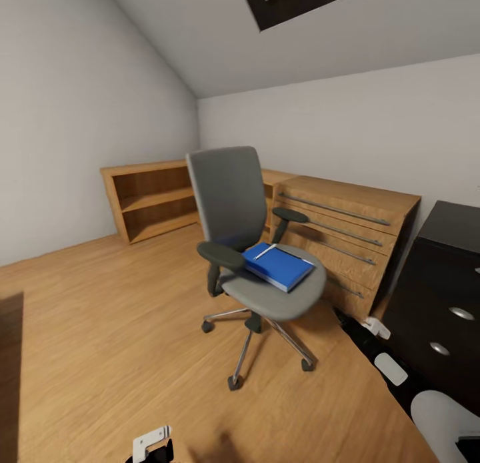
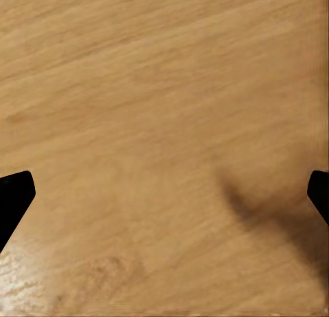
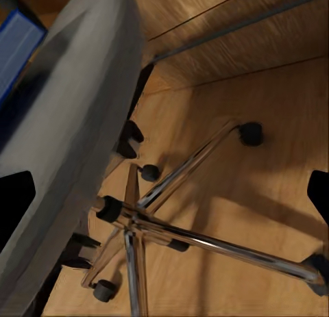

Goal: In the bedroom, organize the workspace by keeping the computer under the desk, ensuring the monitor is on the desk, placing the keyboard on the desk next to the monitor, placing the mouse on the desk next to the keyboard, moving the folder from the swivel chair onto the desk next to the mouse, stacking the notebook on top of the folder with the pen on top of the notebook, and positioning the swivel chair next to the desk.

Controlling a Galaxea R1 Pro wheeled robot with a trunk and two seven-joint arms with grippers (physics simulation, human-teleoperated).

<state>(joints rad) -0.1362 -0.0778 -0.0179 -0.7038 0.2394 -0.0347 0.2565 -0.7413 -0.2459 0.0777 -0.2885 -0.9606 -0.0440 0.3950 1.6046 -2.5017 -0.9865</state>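
The chair (image 1: 257,249) stands out on the wooden floor (image 1: 113,329) of the attic bedroom, well apart from the low shelving (image 1: 150,199) in the corner and just in front of a wooden drawer chest (image 1: 347,239). The blue folder (image 1: 277,265) lies flat on its seat, with a pale pen (image 1: 265,251) resting across its corner. To the right, a black drawer unit (image 1: 440,276) stands beside the chest. The left gripper (image 2: 164,194) hangs over bare floor with its fingers wide apart, nothing between them. The right gripper (image 3: 164,190) is likewise spread open and empty, looking past the underside of the seat onto the chair's chrome star base (image 3: 171,224) and castors (image 3: 250,133), with a sliver of the folder (image 3: 17,46) at the seat's edge.
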